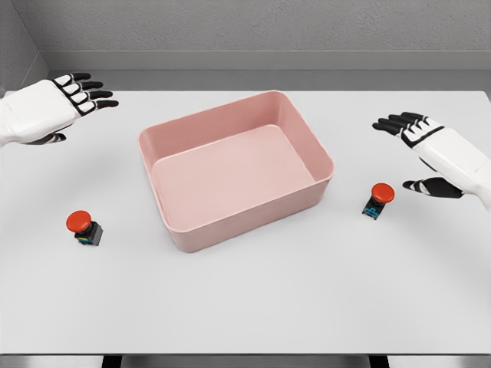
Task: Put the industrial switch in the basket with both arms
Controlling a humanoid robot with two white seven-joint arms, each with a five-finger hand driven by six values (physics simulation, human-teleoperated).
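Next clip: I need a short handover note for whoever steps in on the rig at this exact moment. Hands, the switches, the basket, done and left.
Left hand: open, holding nothing, hovering over the table's far left.
Right hand: open, empty, at the right, just beyond the right switch.
Left switch: on the table, left of the pink basket, upright, untouched.
Right switch: on the table right of the basket, untouched.
Basket: at the centre, nothing inside.
Done: nothing yet.
Left: grasp each switch and put both in the basket.

Single head view, high, angled down at table (245, 307)
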